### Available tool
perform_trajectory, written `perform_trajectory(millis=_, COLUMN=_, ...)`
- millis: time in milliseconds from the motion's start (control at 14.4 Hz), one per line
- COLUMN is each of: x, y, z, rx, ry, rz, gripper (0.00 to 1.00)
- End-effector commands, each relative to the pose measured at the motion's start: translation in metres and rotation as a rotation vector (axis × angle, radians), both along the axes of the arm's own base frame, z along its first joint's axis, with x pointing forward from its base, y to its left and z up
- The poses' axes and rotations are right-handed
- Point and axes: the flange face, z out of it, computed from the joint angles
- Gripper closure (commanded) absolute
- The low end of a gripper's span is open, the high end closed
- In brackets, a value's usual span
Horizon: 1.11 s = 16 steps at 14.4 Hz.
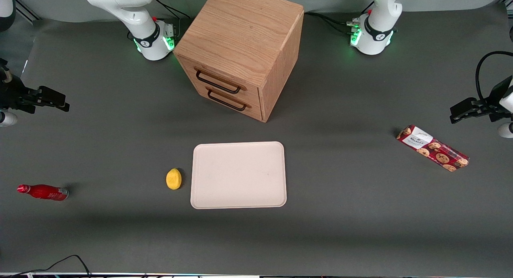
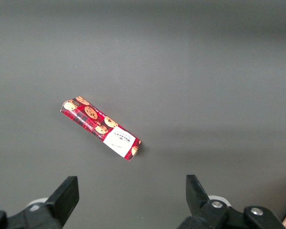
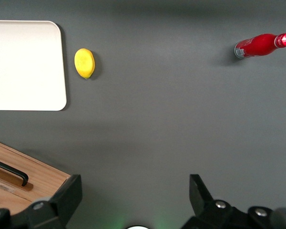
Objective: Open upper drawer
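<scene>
The light oak cabinet (image 1: 240,37) stands at the back middle of the table, between the two arm bases. Its upper drawer (image 1: 224,78) is shut flush with the front, and its thin dark wire handle (image 1: 218,82) sits just above the matching lower drawer's handle (image 1: 226,100). My gripper (image 1: 60,101) hovers open at the working arm's end of the table, well away from the cabinet and holding nothing. In the right wrist view the gripper (image 3: 133,186) is spread wide over bare mat, with a corner of the cabinet (image 3: 33,179) and a dark handle (image 3: 9,171) beside one finger.
A cream tray (image 1: 239,175) lies in front of the cabinet, nearer the camera, with a yellow lemon (image 1: 173,178) beside it. A red bottle (image 1: 43,192) lies toward the working arm's end. A red cookie pack (image 1: 433,148) lies toward the parked arm's end.
</scene>
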Motion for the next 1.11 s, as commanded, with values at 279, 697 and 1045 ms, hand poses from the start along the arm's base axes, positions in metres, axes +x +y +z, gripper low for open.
perform_trajectory(millis=279, x=0.0016, y=-0.0013, z=0.0046, rx=0.004, ry=-0.007, rz=-0.024, gripper=0.0)
perform_trajectory(millis=697, x=0.0014, y=-0.0015, z=0.0037, rx=0.003, ry=-0.004, rz=-0.016, gripper=0.0)
perform_trajectory(millis=1045, x=0.0004, y=-0.0015, z=0.006, rx=0.003, ry=-0.007, rz=-0.01, gripper=0.0)
